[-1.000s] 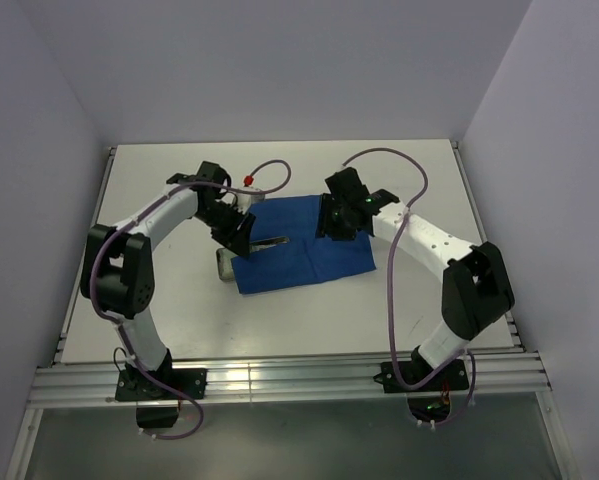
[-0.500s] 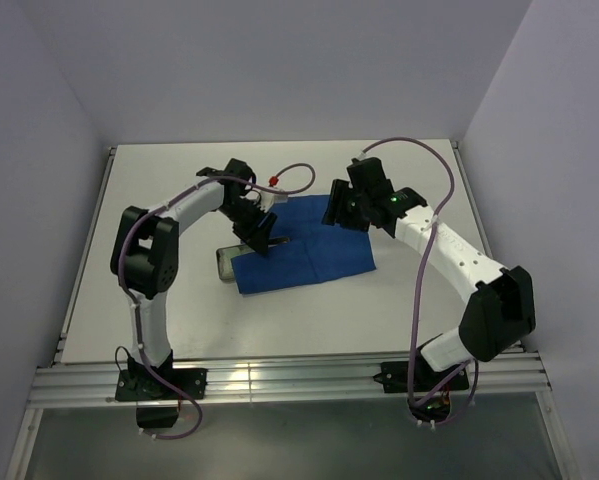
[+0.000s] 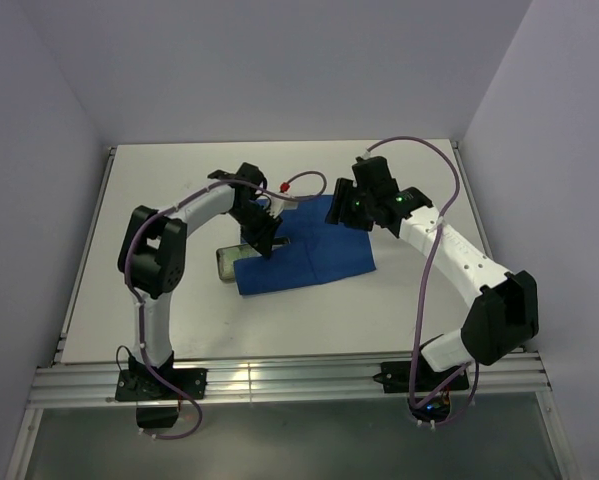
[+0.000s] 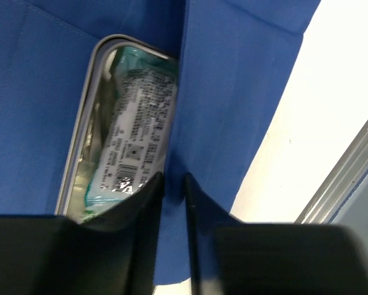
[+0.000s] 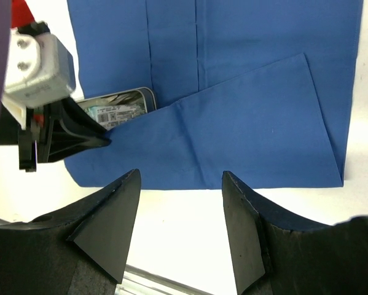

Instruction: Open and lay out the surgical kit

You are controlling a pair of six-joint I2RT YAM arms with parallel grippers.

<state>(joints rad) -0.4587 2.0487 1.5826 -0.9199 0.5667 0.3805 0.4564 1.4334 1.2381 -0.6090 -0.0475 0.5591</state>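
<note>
My left claw (image 4: 171, 184) is pressed together on a raised fold of the blue cloth wrap (image 4: 227, 86). The cloth fills the narrow gap between the two fingers (image 4: 148, 209). In the left wrist view the steel tray (image 4: 90, 98) lies just beside that fold, partly uncovered, with cloth over its right side. One whitish-green packet (image 4: 137, 129) with printed text lies inside the tray. My right claw (image 5: 180, 177) is spread wide with nothing between its fingers. It hangs above the line where the wrap's edge meets the bare counter (image 5: 190, 221). In the right wrist view one flap of the wrap lies folded diagonally across the rest of the cloth. In the top view the wrap lies near the middle of the counter, between my two arms. The tray shows at its left edge, my left claw is at that left part, and my right claw is over the far right part.
</note>
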